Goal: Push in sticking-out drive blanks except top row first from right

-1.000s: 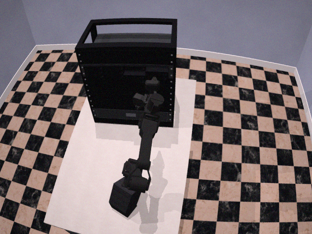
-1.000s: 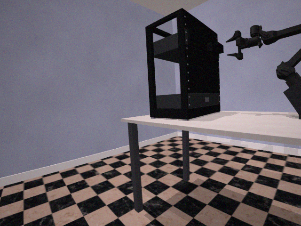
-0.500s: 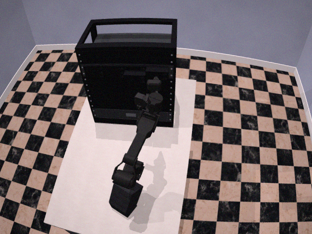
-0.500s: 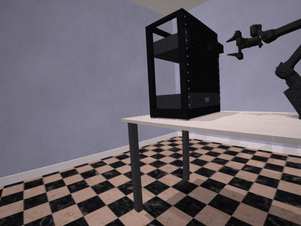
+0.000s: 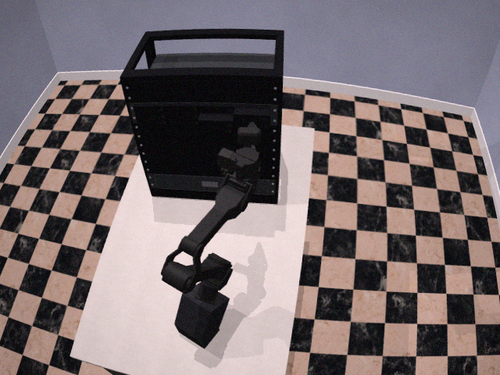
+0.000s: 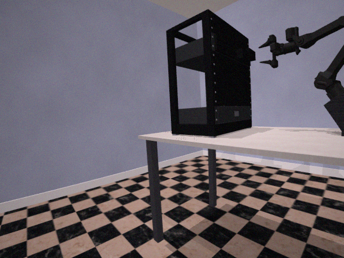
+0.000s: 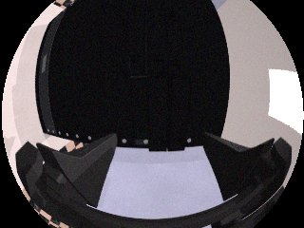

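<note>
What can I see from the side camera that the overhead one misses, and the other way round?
Only the exterior view shows the table legs, the rack's open side with a shelf inside, and the air gap between the fingertips and the rack front. Only the top view shows the arm's whole base, the whole white table top and the rack's open top frame. Both show the black rack, and the gripper open, empty, facing it.
</note>
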`<act>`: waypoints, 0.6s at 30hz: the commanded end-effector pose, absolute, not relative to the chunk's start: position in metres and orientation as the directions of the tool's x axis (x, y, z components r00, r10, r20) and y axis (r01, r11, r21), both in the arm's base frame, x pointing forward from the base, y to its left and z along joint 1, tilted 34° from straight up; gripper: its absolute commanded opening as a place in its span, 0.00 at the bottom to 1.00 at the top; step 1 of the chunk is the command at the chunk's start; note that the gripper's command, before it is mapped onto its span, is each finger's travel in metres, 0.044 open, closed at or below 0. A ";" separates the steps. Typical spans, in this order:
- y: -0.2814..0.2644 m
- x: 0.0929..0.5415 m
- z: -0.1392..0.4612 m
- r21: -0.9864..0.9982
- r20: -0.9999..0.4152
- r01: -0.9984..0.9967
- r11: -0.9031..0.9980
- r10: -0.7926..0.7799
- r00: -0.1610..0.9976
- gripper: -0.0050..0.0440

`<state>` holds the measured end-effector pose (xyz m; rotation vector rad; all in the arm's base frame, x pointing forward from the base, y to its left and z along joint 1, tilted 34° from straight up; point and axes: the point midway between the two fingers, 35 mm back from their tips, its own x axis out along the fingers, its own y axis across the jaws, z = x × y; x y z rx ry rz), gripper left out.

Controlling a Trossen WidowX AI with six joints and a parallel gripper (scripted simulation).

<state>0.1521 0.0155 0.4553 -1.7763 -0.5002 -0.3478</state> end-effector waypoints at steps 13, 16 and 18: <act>0.014 0.146 0.463 -0.826 0.497 0.522 -0.214 0.163 0.852 1.00; 0.014 0.146 0.463 -0.826 0.497 0.522 -0.214 0.163 0.853 1.00; 0.014 0.146 0.463 -0.826 0.496 0.522 -0.214 0.163 0.853 1.00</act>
